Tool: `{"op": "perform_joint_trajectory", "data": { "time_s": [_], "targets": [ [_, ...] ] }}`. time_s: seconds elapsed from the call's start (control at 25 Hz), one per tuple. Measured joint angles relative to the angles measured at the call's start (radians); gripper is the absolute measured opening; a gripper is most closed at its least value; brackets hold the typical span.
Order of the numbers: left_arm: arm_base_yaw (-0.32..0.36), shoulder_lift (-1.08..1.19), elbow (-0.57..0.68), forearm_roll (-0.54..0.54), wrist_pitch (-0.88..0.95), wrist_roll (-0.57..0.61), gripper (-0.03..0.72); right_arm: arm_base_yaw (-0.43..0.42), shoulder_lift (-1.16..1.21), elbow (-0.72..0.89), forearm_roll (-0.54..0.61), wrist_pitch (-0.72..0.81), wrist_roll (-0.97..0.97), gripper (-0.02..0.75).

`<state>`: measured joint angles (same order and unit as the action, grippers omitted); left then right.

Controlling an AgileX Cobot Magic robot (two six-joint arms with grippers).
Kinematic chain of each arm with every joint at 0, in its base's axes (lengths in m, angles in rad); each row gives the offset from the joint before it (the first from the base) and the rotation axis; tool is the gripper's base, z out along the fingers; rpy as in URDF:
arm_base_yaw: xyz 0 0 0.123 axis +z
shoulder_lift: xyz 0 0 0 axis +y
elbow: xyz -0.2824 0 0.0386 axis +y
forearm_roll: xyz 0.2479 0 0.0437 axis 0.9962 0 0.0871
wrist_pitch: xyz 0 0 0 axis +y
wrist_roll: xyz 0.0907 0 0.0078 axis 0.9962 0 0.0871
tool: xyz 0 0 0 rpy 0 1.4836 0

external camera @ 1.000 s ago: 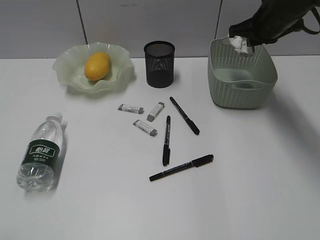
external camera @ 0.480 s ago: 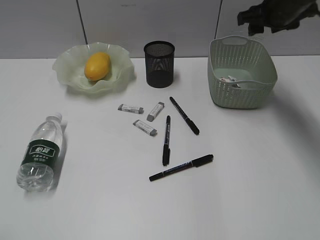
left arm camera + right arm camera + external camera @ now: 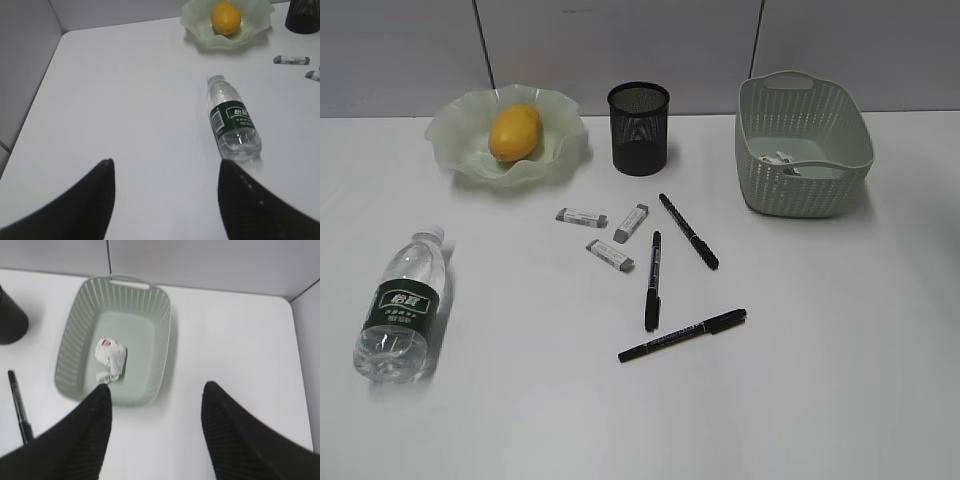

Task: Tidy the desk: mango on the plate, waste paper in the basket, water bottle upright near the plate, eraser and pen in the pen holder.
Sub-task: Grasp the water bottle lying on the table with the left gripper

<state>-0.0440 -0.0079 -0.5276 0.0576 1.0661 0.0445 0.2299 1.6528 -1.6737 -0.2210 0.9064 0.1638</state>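
The mango (image 3: 515, 132) (image 3: 225, 17) rests in the wavy green plate (image 3: 450, 135) (image 3: 192, 20) at the back left. On its side at the front left lies the water bottle (image 3: 403, 305) (image 3: 233, 118), cap pointing away. Three erasers (image 3: 610, 254) and three pens (image 3: 652, 280) are scattered mid-desk in front of the black pen holder (image 3: 640, 128). The waste paper (image 3: 112, 357) (image 3: 783, 160) sits inside the basket (image 3: 160, 335) (image 3: 820, 195). My left gripper (image 3: 165, 165) hangs open over bare desk, left of the bottle. High above the basket's near rim, my right gripper (image 3: 156, 387) is open and empty. Neither arm shows in the exterior view.
A grey panelled wall runs behind the desk (image 3: 840, 350). The desk's left edge (image 3: 30, 115) meets a side wall. The right edge and corner (image 3: 295, 340) lie just past the basket.
The right gripper opened and dropped the waste paper into the basket, then the arm rose and left the exterior view. Nothing else moved.
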Motion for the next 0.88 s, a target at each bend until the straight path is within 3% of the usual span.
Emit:
{"op": "perform_joint_trajectory", "data": {
  "time_s": [0.24, 0.4, 0.56, 0.88],
  "targets": [
    [0.0, 0.096, -0.014, 0.003, -0.008, 0.0, 0.491, 0.0, -0.06, -0.002, 0.076, 0.264, -0.089, 0.46],
    [0.0, 0.25, -0.083, 0.002, -0.01, 0.0, 0.491, 0.0, -0.095, 0.028, 0.144, 0.299, -0.146, 0.46],
    [0.0, 0.469, -0.202, -0.019, 0.016, 0.0, 0.491, 0.0, -0.187, 0.13, 0.181, 0.3, -0.164, 0.46],
    [0.0, 0.978, -0.527, -0.193, 0.061, -0.044, 0.491, 0.0, -0.504, 0.445, 0.185, 0.302, -0.17, 0.461]
  ]
}}
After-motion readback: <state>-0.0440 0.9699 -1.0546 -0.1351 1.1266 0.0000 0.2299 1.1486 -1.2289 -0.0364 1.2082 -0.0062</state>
